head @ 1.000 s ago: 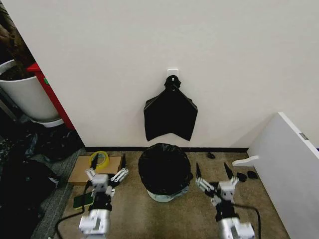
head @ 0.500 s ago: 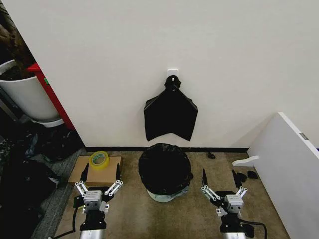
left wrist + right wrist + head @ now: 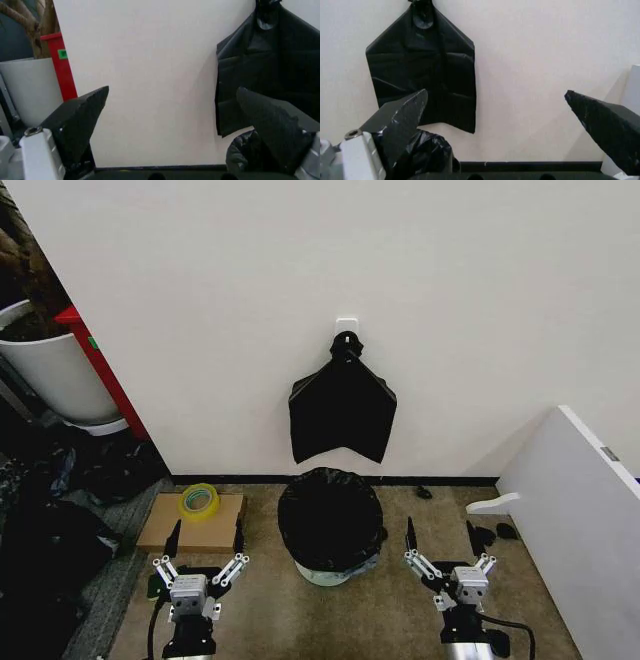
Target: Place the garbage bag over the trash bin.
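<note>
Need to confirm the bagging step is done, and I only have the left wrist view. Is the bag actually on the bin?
Observer: Yes. In the head view the garbage bag lines the trash bin, with black plastic folded over the rim and white showing at the base.
Operator: Where is the right gripper?
Observer: The right gripper is held high, to the right of the bin. It is open, empty and apart from the bin.
Operator: Anything by the left gripper?
Observer: The left gripper is open. Just beyond it a yellow tape roll lies on a cardboard sheet.
</note>
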Motion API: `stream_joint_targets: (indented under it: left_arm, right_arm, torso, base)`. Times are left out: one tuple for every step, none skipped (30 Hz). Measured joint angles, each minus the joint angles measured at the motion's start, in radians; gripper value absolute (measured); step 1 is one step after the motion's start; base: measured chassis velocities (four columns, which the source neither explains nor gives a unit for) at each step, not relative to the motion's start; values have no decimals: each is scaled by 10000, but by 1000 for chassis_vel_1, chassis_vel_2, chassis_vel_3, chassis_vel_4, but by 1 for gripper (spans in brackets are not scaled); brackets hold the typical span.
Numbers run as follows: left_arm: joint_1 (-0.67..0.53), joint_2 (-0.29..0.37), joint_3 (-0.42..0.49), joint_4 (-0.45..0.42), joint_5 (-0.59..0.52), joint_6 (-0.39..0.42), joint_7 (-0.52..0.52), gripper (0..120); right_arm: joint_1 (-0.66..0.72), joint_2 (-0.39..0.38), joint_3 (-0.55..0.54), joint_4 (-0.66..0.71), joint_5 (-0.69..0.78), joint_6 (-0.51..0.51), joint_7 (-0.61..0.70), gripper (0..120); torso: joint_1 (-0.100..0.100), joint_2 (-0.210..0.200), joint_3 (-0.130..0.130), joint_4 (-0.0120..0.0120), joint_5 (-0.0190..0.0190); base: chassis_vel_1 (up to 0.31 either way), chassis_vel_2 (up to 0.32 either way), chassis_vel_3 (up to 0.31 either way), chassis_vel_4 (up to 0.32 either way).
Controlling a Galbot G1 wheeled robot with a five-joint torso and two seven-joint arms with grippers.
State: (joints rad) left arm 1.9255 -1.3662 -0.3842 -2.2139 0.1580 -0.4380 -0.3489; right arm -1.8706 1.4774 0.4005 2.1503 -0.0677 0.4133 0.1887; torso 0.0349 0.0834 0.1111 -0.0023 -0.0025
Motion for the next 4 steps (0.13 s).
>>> stream_joint_targets:
  left_arm:
    - [-5,0,0,1,0,0,0,100]
    - [-5,0,0,1,0,0,0,100]
    - [-41,-2,-1,16,7,12,4,100]
    - [-53,-9,-1,28,19,21,6,100]
  right_arm:
    - [1,0,-1,0,0,-1,0,100]
    - [1,0,-1,0,0,-1,0,100]
    - [11,1,-9,-3,0,-7,0,100]
    - [23,1,-11,-19,1,-16,0,100]
  torso:
    - [0,0,0,0,0]
    - [0,0,0,0,0]
    - [0,0,0,0,0]
    - [0,0,0,0,0]
  base:
    - [0,0,0,0]
    - [0,0,0,0]
    - [0,0,0,0]
    - [0,0,0,0]
